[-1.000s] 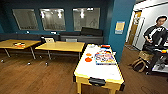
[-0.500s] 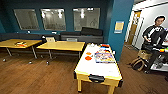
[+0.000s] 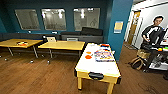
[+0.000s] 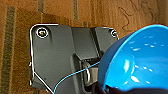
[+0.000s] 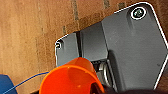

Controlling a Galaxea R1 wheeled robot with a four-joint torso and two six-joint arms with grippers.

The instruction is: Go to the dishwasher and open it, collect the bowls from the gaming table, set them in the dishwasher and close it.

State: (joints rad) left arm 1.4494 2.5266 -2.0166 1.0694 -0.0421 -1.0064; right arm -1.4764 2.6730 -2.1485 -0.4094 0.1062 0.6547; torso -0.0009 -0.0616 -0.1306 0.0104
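Blue bowl: a blue bowl (image 4: 135, 60) is being carried at the left gripper (image 4: 100, 87), seen large in the left wrist view above the wood floor (image 4: 20, 45); the fingers themselves are hidden, so the grip is judged to be a closed pinch on the rim.
Orange bowl: an orange bowl (image 5: 71, 78) is being carried at the right gripper (image 5: 96, 87) in the same way, rim toward the camera, over the floor.
Table: the gaming table (image 3: 97, 68) is being viewed from the head camera, ahead and slightly to the right, with two orange bowls (image 3: 88, 56) being left on its pale top beside a colourful board (image 3: 104, 55).
Other bowls: something orange is lying on a far table (image 3: 18, 43), well to the left of the gaming table; too blurred to name.
Person: a person (image 3: 152, 31) is standing well to the right of the gaming table.
Handling: the bowls are judged to be light, stiff plastic with a glossy, slippery skin; not fragile.
Hold: the rim is judged the best place to be pinched, wall between the fingers, since the curved outside offers nothing to clamp.
Risk: a bowl pinched at one rim point is judged liable to swing or slide while being driven.
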